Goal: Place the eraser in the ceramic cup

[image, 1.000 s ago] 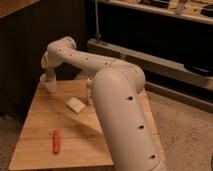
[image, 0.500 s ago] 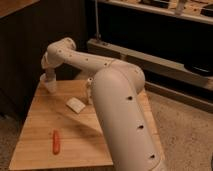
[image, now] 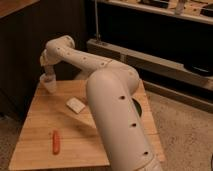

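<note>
The eraser is a small white block lying flat on the wooden table, left of my big white arm. The ceramic cup is a small pale cup standing at the table's far left corner. My gripper is at the end of the arm, right above the cup and well clear of its rim. The eraser lies apart from the gripper, to its right and nearer the camera.
A red-orange stick-shaped object lies near the table's front left. A dark green bowl shows partly behind my arm on the right. A dark cabinet stands behind the table and low shelving runs along the back right.
</note>
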You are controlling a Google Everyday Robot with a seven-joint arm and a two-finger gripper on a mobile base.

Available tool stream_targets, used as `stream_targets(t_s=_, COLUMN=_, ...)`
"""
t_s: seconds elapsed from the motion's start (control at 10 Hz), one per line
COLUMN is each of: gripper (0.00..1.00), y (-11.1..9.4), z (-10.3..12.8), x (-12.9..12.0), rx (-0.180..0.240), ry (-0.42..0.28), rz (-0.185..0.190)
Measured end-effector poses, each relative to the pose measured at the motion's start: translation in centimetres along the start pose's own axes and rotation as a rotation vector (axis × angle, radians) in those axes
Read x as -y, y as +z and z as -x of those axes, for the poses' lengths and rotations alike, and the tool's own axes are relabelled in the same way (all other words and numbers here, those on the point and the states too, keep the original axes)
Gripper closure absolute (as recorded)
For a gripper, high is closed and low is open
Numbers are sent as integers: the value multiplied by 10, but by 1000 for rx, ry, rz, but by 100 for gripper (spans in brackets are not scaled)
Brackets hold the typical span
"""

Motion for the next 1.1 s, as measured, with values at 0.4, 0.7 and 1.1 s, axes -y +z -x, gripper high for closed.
stream_targets(t_s=0.4, gripper=100, y=12, z=-22, x=-5, rx=-53, ry=-42, rz=-19)
stream_targets(t_s=0.7, gripper=100, y=7, z=-24, x=-8, rx=-117, ry=-52, rz=-63)
stream_targets(t_s=1.1, gripper=100, y=6, z=-19, x=-14, rx=-134, ry=-42, rz=-121)
